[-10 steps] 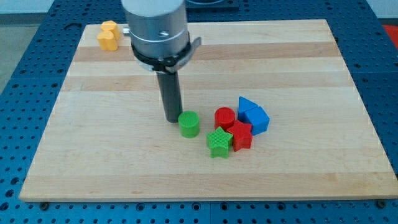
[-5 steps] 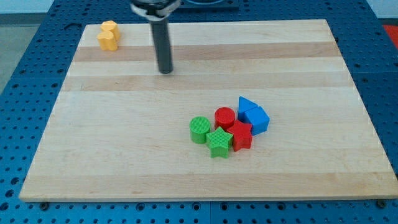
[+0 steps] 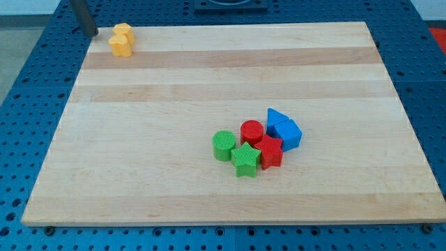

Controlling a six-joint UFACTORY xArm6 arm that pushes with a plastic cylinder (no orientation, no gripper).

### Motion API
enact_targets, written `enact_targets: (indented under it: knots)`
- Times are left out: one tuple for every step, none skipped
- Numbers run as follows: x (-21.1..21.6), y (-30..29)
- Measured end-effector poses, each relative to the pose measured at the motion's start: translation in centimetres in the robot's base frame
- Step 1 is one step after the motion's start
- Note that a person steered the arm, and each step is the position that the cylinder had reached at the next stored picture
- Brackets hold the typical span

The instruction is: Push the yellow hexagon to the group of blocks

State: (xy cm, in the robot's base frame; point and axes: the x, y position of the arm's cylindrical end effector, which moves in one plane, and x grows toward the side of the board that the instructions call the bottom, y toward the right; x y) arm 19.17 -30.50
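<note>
Two yellow blocks sit touching at the board's top left corner: one nearer the top (image 3: 124, 31) and one just below it (image 3: 119, 46); which is the hexagon I cannot make out. My tip (image 3: 89, 32) is off the board's top left corner, just left of these yellow blocks, not touching them. The group lies right of centre: a green cylinder (image 3: 224, 145), a green star (image 3: 245, 160), a red cylinder (image 3: 251, 131), a red star (image 3: 270, 151), a blue triangle (image 3: 275, 116) and a blue cube (image 3: 287, 133), all packed together.
The wooden board (image 3: 139, 174) lies on a blue perforated table (image 3: 21, 139). A dark base shows at the view's top middle (image 3: 230, 5).
My tip moved from beside the green cylinder up and left across the board to the top left corner. The green cylinder was pushed right into the group.
</note>
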Motion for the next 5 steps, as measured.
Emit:
enact_targets:
  knots:
    - [0.0,0.4]
    - [0.0,3.6]
    - [0.9,6.7]
    - [3.0,9.3]
    - [6.6,11.1]
